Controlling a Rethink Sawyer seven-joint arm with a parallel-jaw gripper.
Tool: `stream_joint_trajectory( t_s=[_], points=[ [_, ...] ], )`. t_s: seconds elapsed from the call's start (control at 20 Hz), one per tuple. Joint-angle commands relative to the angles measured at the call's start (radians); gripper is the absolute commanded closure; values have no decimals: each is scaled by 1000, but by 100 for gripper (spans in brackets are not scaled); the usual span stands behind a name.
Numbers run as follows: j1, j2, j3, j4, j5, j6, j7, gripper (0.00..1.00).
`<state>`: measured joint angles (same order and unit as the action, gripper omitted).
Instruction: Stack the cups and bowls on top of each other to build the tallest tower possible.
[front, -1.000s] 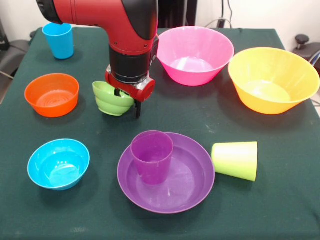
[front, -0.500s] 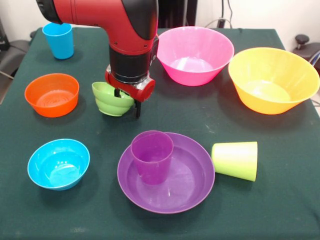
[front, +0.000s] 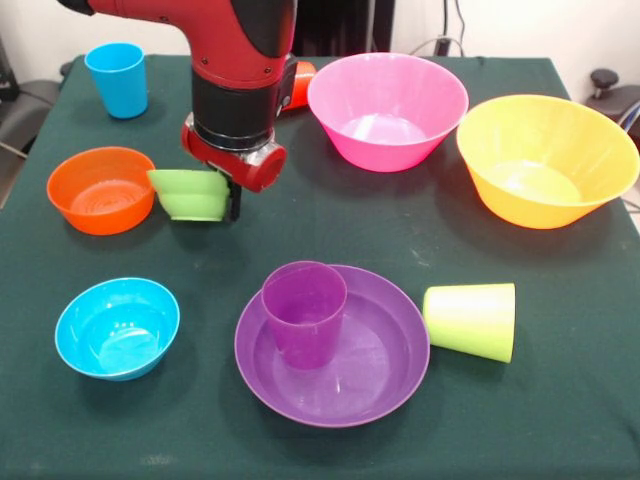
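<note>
You see the tool (front: 222, 190) grasping the green bowl (front: 188, 193) by its rim, lifted just off the desk (front: 330, 225), touching the orange bowl (front: 100, 189) near the left edge.

A table (front: 560, 400) seen from the front, with the robot arm (front: 235, 60) coming down from the top left. A small bowl (front: 190, 194) hangs tilted at the gripper (front: 232, 195), just beside another small bowl (front: 100, 189) to its left. A third small bowl (front: 117, 327) sits nearer, at front left. A cup (front: 117, 80) stands far back left. At front centre a cup (front: 304, 312) stands in a wide shallow bowl (front: 385, 365), and a cup (front: 471, 320) lies on its side at that bowl's right edge. Two large bowls (front: 388, 108) (front: 545, 158) sit side by side at back right. Another cup (front: 300, 83) shows partly behind the arm.
</note>
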<state>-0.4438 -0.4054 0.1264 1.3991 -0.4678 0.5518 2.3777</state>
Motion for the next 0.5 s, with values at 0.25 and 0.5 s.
stream_joint_trajectory(
  t_s=[0.25, 0.5],
  points=[
    [16, 59, 73, -18, -38, -38, -87, 100],
    [16, 30, 83, -6, -11, 19, -95, 100]
  ],
)
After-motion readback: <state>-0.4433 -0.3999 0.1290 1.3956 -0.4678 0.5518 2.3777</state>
